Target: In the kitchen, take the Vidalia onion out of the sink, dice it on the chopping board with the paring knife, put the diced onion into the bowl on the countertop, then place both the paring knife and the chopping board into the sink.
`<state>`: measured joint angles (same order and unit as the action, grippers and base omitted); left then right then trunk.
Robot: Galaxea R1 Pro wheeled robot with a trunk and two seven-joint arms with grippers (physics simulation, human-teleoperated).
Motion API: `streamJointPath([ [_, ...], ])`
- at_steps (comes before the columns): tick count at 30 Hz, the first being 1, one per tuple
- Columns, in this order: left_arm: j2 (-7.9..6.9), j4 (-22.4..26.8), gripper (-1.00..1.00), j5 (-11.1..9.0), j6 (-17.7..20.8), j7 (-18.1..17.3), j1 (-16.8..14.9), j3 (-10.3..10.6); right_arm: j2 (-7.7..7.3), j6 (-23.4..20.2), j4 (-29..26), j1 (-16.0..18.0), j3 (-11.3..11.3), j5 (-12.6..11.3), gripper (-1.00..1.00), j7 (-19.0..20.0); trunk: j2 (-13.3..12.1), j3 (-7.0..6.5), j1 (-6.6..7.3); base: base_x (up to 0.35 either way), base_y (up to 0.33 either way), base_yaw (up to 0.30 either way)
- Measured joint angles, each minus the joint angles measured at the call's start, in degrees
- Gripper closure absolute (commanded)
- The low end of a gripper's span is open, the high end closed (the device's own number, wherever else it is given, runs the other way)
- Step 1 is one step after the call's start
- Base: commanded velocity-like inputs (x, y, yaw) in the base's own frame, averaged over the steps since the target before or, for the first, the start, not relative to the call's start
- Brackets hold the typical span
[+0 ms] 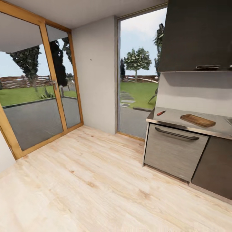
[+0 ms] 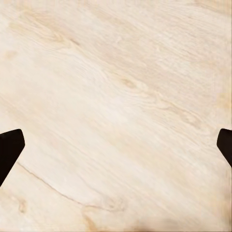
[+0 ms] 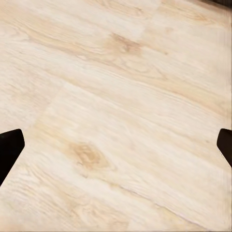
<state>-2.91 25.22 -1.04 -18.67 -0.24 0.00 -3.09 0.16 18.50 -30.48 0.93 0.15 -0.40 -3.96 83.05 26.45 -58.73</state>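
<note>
On the grey countertop (image 1: 174, 116) at the right of the head view lie the brown chopping board (image 1: 197, 120) and, left of it near the counter's end, the red-handled paring knife (image 1: 161, 112). A sliver of the sink (image 1: 229, 121) shows at the right edge. The onion and the bowl are out of view. My left gripper (image 2: 116, 150) is open over pale wood floor, with its dark fingertips (image 2: 9, 150) wide apart and nothing between them. My right gripper (image 3: 116, 150) is likewise open above the floor, fingertips (image 3: 9, 150) spread.
Under the counter sit a grey appliance front with a long bar handle (image 1: 176, 133) and a dark cabinet door (image 1: 215, 167). A black upper cabinet (image 1: 196, 35) hangs above. Wood-framed glass doors (image 1: 38, 87) fill the left wall. Pale wood floor (image 1: 96, 180) stretches between.
</note>
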Motion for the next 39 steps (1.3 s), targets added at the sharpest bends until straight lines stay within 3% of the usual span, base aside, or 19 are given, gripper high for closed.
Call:
streamJointPath([
  [22,0.00,0.0,-1.00,0.0,0.0,0.0,0.0,0.0,0.00,0.0,0.0,0.0,0.0,0.0,-1.00,0.0,0.0,0.00,0.00,0.000,-0.192,-0.279],
  [39,0.00,0.0,-1.00,0.0,0.0,0.0,0.0,0.0,0.00,0.0,0.0,0.0,0.0,0.0,-1.00,0.0,0.0,0.00,0.00,0.000,-0.015,-0.279],
])
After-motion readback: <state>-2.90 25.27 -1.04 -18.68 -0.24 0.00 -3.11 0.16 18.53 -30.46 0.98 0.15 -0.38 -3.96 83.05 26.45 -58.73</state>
